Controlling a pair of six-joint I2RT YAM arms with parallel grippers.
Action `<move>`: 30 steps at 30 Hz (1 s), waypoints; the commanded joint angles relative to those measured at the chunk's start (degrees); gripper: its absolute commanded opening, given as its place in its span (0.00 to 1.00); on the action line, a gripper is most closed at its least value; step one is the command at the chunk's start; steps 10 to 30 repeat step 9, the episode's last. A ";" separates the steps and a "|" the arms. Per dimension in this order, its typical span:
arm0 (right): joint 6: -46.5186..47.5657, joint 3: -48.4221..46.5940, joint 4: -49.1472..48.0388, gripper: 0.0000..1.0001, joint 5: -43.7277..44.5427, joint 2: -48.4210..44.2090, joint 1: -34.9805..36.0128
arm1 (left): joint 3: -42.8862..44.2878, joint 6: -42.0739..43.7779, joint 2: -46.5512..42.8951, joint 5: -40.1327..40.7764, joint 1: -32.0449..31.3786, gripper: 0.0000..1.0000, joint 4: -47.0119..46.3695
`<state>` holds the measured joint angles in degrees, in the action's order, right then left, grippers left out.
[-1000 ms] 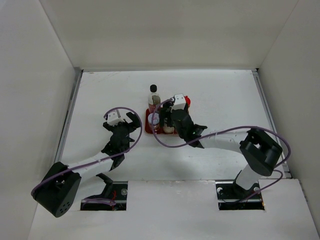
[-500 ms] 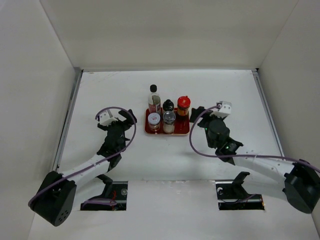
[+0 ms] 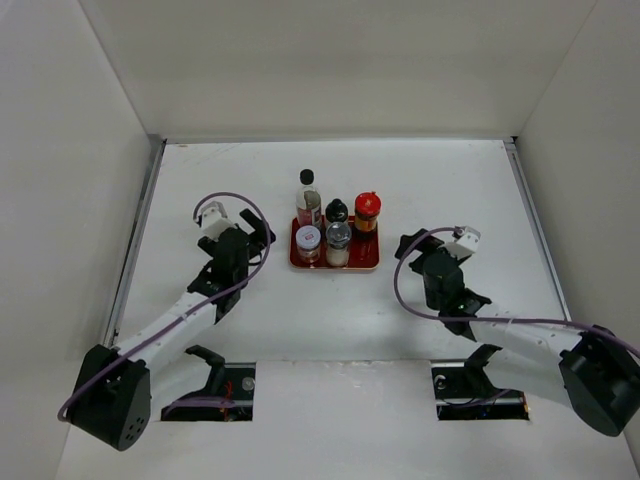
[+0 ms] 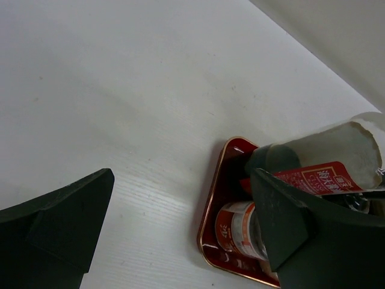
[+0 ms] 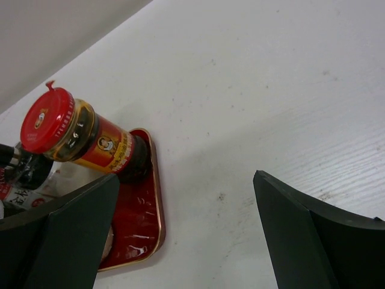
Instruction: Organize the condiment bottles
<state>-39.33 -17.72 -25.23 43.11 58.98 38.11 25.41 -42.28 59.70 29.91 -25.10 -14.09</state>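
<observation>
Flanking tray (image 3: 335, 267) — left pincer (image 4: 181, 176), right pincer (image 5: 186, 176).

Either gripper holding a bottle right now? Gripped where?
Nothing held: left gripper and right gripper are open and empty, both apart from the tray.

Wide-spread hand (image 4: 180, 180) beside red tray (image 4: 212, 208) of bottles (image 4: 325, 178)

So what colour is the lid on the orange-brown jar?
Red lid on the jar, clearest in the right wrist view.
</observation>
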 commanded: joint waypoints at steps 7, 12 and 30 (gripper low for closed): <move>-2.24 -1.27 -2.72 1.00 -3.03 1.84 -0.10 | 3.60 -1.22 -3.72 -1.70 0.54 1.00 9.34; -2.07 -1.10 -2.89 1.00 -2.86 1.58 -0.10 | 3.60 -1.22 -3.45 -1.70 0.54 1.00 9.34; -2.07 -1.10 -2.89 1.00 -2.86 1.58 -0.10 | 3.60 -1.22 -3.45 -1.70 0.54 1.00 9.34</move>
